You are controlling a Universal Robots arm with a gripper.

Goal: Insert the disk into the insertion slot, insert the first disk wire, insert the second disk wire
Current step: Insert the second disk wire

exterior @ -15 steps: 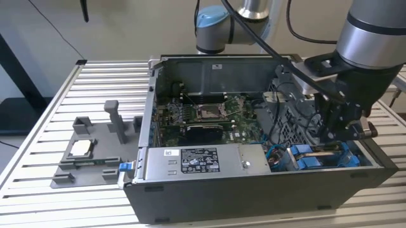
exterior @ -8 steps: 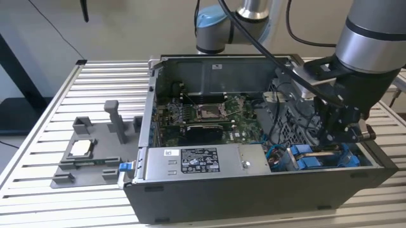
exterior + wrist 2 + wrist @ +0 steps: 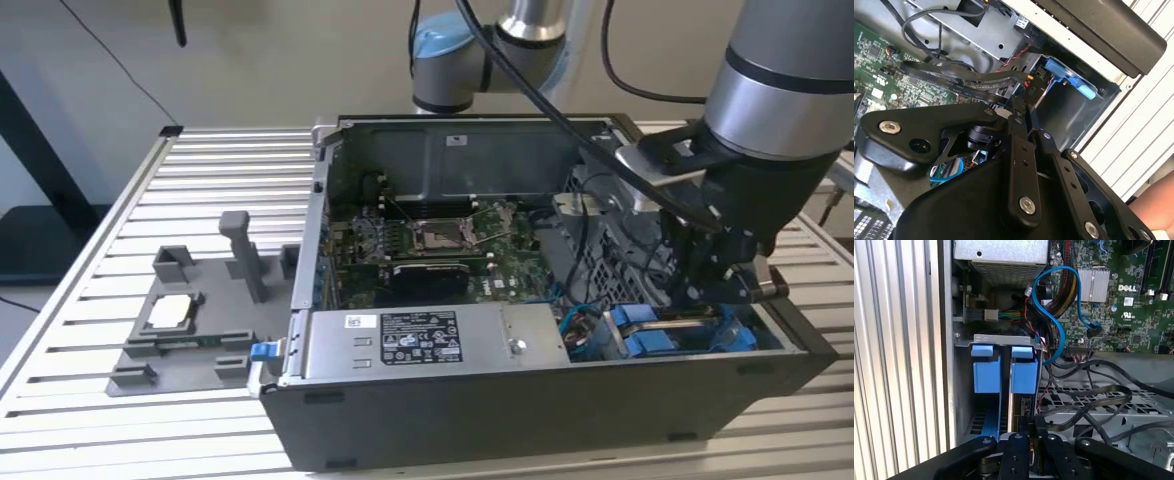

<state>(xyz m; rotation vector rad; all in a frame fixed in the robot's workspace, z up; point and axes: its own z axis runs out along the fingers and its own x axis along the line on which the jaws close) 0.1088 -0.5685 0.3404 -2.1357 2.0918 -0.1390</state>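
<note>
An open dark grey computer case (image 3: 561, 420) is seen on a slatted metal table (image 3: 80, 400). The large grey power-supply box (image 3: 427, 340) carries a white printed label (image 3: 420, 337), not read out here. The narrow grey metal drive bay with blue plastic tabs (image 3: 1004, 367) is shown holding the silver-grey disk on its blue carrier (image 3: 1013, 405). The black gripper (image 3: 1021, 112) is lowered at that bay, its fingers drawn together on a black wire connector (image 3: 1029, 425).

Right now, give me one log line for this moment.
gripper: shut on black connector | location: drive bay in computer case | disk: seated in bay
</note>
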